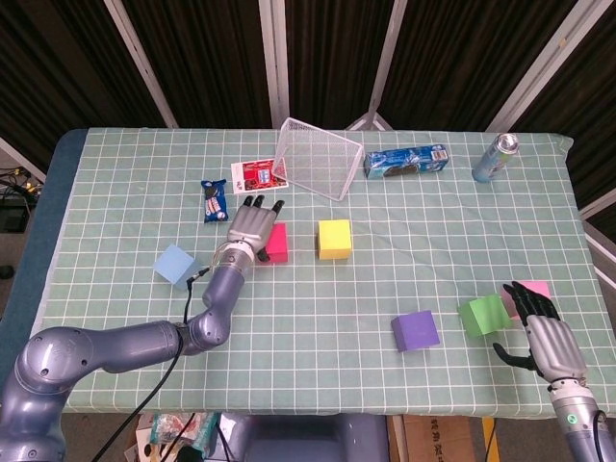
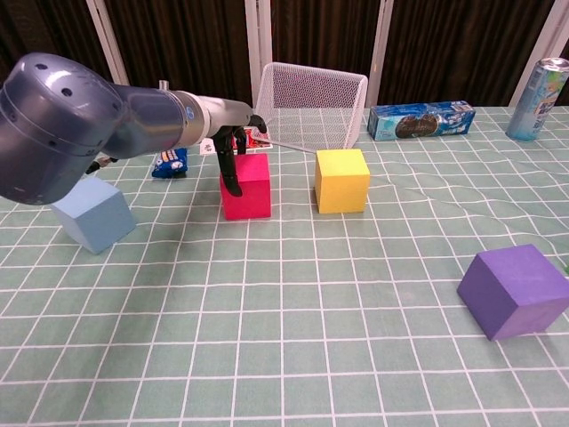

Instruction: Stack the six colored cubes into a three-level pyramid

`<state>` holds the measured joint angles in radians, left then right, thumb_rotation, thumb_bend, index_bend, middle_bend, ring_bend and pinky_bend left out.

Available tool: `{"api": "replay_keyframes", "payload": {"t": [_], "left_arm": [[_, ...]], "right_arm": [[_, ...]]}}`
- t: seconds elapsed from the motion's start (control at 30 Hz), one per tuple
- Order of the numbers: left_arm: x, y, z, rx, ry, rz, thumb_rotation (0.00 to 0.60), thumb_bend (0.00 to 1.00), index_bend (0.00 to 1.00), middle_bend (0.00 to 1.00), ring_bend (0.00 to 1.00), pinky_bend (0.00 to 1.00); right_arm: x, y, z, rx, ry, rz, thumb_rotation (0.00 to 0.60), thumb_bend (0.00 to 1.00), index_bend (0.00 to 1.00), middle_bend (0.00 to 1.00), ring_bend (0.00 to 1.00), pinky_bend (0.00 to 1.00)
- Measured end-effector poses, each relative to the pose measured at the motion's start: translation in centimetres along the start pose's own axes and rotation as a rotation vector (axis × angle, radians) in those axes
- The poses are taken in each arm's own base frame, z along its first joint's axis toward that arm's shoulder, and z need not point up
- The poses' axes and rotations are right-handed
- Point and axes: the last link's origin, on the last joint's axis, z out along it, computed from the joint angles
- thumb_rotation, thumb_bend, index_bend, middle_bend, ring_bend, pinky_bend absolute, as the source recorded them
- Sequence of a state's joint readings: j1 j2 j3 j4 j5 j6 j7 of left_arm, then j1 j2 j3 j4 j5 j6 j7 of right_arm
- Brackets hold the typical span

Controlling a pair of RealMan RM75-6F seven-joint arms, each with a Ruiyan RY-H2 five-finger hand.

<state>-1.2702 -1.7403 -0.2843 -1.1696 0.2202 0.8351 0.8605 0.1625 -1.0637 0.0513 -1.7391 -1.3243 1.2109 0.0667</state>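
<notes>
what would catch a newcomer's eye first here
Most striking is the left hand draped over the top and left face of the magenta cube, with the yellow cube just to its right. Behind them a white wire basket lies tipped on its side.

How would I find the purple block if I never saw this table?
Start at the white wire basket tipped up at the table's far edge, then come toward the near edge, past the yellow cube. The purple cube sits alone there, left of the green cube, and it is the only purple thing.
</notes>
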Motion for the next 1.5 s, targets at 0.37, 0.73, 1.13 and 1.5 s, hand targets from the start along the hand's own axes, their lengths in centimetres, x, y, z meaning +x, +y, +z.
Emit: {"api": "replay_keyframes", "payload": {"t": [0.37, 0.73, 1.13, 1.5], "left_arm": [[0.5, 0.8, 0.0, -0.028, 0.035, -0.014, 0.6, 0.21, 0.05, 0.4, 0.04, 0.09], [1.1, 2.0, 0.2, -0.052, 0.054, -0.011, 0.6, 0.21, 0.05, 0.4, 0.04, 0.09], [0.3, 3.7, 1.0, -0.067, 0.041, 0.002, 0.6, 0.22, 0.05, 0.4, 0.04, 0.09], [-0.1, 4.3, 1.7, -0.064, 0.046, 0.007, 0.6, 0.22, 0.05, 0.4, 0.04, 0.09]], "right_arm": [[0.0, 0.1, 0.0, -0.003, -0.002, 0.007, 0.6, 0.3, 0.0, 0.0, 0.0, 0.0], [0.1, 0.0, 0.0, -0.001, -0.007, 0.017, 0.6, 0.3, 0.0, 0.0, 0.0, 0.0], [0.1, 0.2, 0.1, -0.012, -0.008, 0.025, 0.6, 0.3, 0.0, 0.0, 0.0, 0.0], [0.2, 0.3, 0.1, -0.017, -0.008, 0.027, 0.6, 0.3, 0.0, 0.0, 0.0, 0.0]]}}
